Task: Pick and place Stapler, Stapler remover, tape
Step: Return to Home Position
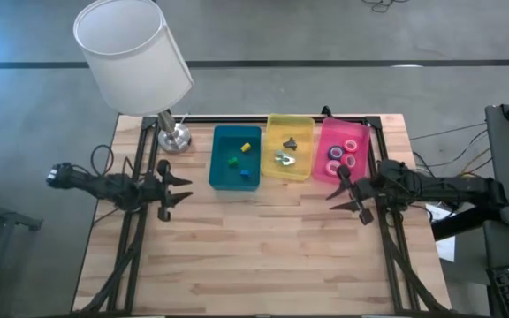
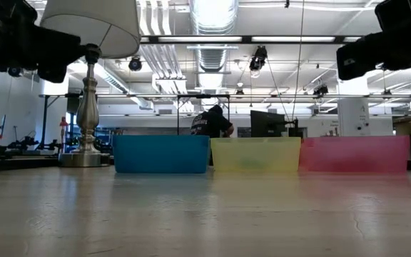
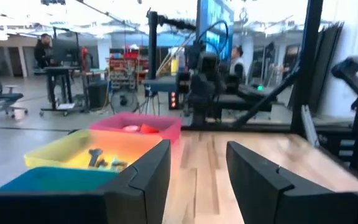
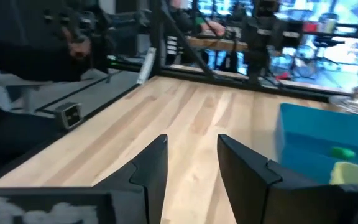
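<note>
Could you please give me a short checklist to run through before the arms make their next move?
1. Tape rolls inside pink bin: ok.
2. Left gripper open, holding nothing: ok.
3. Right gripper open, holding nothing: ok.
4. Lamp upright, apart from the left gripper: ok.
5. Yellow bin contents: cannot tell, dark pieces too small to name.

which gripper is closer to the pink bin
Right. The right gripper sits just in front of the pink bin; the left gripper is across the table, on the far side of the blue bin.
</note>
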Robot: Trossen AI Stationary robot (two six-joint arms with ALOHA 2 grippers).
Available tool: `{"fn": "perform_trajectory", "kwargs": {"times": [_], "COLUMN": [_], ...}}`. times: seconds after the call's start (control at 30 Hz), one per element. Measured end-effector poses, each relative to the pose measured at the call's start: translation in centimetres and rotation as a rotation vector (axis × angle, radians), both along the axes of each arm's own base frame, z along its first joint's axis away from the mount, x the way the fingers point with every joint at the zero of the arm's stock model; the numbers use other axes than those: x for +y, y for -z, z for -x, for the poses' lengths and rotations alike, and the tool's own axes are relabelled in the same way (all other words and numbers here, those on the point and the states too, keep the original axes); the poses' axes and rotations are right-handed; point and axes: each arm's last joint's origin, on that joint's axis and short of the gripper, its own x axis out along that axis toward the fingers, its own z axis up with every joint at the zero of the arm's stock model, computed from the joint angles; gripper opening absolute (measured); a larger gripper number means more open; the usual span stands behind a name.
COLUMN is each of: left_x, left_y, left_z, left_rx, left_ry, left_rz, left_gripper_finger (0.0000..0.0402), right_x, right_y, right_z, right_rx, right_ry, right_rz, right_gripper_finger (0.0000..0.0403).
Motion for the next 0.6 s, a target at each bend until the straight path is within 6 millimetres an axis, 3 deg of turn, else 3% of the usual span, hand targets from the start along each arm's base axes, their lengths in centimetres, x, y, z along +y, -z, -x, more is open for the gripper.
{"fn": "perform_trajectory", "kwargs": {"times": [0.3,0.47,0.6], "left_x": [0.2,0.2,0.2], "left_y": [0.3,0.5,0.7], "left_z": [0.3,0.2,0.0], "left_rx": [0.032,0.057,0.069], "left_ry": [-0.013,-0.020,-0.015], "left_rz": [-0.084,-0.136,-0.080], "left_gripper_finger": [0.0161,0.0161,0.0161], "right_x": [-0.2,-0.2,-0.2], "right_y": [2.3,2.6,2.6], "right_z": [0.2,0.2,0.2], "right_rx": [-0.075,-0.049,-0.056], "right_ry": [-0.063,-0.063,-0.063], "right_rz": [0.006,0.009,0.036], "right_gripper_finger": [0.0123,0.0126,0.0132]}}
